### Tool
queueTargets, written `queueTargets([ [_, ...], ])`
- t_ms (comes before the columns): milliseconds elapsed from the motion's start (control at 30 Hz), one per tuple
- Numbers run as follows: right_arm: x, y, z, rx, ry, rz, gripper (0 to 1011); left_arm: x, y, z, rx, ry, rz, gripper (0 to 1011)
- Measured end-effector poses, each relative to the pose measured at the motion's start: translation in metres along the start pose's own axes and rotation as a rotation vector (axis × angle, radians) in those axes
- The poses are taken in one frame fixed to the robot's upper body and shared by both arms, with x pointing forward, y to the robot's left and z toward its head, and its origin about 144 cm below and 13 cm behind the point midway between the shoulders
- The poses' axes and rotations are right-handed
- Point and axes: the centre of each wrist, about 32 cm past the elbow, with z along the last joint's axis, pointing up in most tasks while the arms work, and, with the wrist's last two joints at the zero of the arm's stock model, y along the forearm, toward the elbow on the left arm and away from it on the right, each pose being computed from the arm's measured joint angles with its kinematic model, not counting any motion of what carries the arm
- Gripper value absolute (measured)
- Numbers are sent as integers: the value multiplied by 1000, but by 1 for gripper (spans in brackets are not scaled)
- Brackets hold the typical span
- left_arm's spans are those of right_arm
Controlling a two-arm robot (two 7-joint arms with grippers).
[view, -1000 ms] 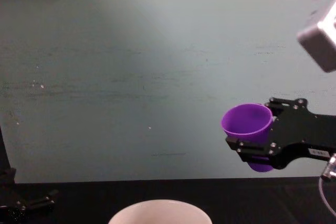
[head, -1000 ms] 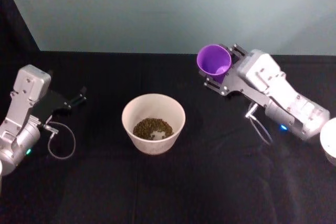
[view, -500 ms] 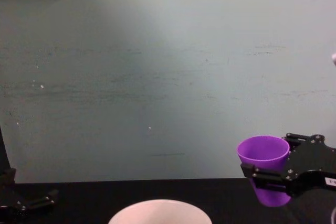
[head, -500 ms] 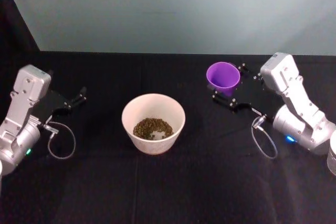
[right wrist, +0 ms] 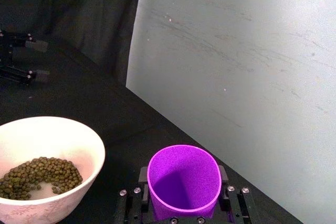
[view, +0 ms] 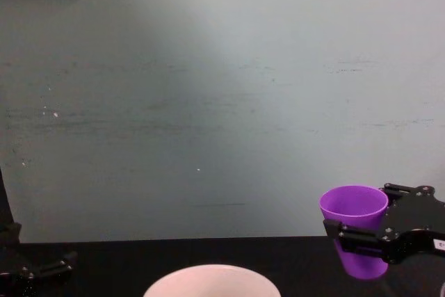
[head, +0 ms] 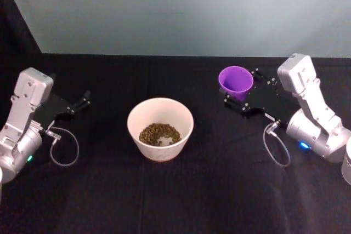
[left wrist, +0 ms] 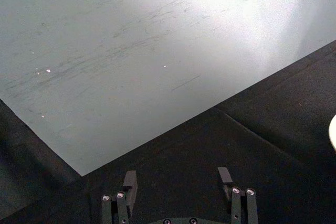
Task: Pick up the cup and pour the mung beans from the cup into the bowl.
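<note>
The purple cup stands upright at the right of the bowl, low over the black table, with my right gripper shut on it. From the right wrist view the cup looks empty inside. The chest view has it at the lower right, clamped by the black fingers. I cannot tell whether its base touches the table. The pale bowl sits mid-table and holds mung beans. My left gripper is parked at the left, open and holding nothing.
Black cloth covers the table, and a pale green wall rises behind it. A loose cable loop hangs by the left arm and another by the right arm. A white object sits at the right edge.
My right gripper has carried the cup down and to the right, away from the bowl, bringing it upright. The left arm has stayed put.
</note>
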Motion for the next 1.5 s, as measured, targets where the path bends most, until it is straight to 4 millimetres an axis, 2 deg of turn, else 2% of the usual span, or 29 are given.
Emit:
queueTargets([
  [833, 0, 0, 0, 0, -7, -1, 732, 0, 0, 0, 0, 0, 0, 1000],
  [1500, -7, 9, -48, 65, 94, 49, 732, 0, 0, 0, 0, 0, 0, 1000],
])
